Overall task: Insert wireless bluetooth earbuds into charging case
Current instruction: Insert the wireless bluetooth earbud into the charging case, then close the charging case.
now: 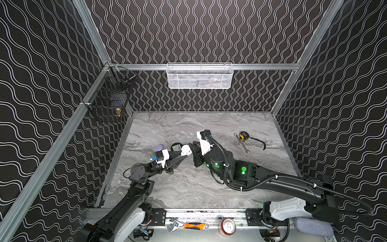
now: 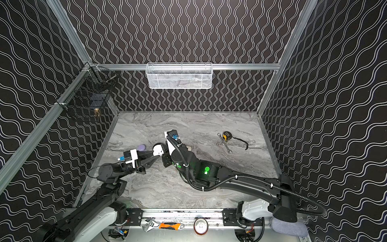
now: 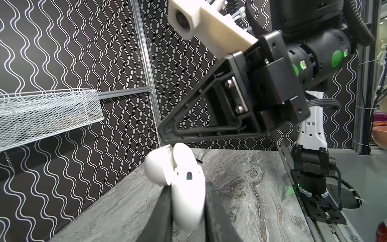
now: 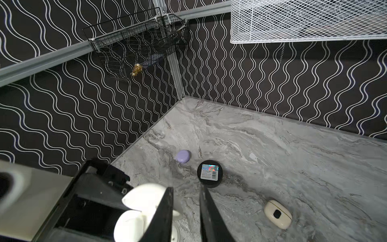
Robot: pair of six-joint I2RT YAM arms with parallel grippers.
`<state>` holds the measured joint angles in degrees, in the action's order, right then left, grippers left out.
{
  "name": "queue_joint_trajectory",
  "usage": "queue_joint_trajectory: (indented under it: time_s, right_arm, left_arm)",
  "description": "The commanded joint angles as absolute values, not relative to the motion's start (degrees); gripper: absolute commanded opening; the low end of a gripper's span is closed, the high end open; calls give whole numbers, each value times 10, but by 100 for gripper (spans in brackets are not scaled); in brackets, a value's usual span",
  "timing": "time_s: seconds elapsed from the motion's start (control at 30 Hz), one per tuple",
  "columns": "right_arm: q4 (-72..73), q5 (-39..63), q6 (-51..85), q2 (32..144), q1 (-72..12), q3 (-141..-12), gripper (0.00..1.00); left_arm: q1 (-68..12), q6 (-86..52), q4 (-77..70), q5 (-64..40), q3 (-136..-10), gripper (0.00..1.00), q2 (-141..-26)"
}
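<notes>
While clamping open white charging case [image 3: 186,197] in left pincer [image 1: 185,155], risks twisting it loose if nudging lid [image 3: 157,167] with narrow-gapped right pincer [image 4: 185,188].

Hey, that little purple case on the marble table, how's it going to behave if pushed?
The purple case looks smooth and rounded, so it would probably slide or spin on the table rather than tip. Lying flat, it seems unlikely to roll.

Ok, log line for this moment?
left gripper: shut on white charging case, lid open | right gripper: jaws apart, tips next to case | lilac case, cream case: not held
</notes>
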<state>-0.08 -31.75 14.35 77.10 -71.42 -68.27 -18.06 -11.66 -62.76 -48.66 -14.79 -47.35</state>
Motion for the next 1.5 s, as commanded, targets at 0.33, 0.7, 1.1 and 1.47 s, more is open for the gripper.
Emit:
queue_joint_trajectory:
  time_s: [0.33,0.7,1.1,1.47]
  right_arm:
    - [-108,-359,162,767,-715,-700,24]
    - [-101,-246,155,730,-627,-689,26]
    - [-14,-51,81,757,-618,-683,39]
    - [58,11,54,661,-630,-581,39]
  left_arm:
    - [-181,-108,-643,-490,-149,0,-462]
    - [-181,-124,-703,-526,-142,0,-476]
    - [-181,-175,-809,-548,-140,0,-532]
    - [-181,-148,-692,-517,-157,0,-538]
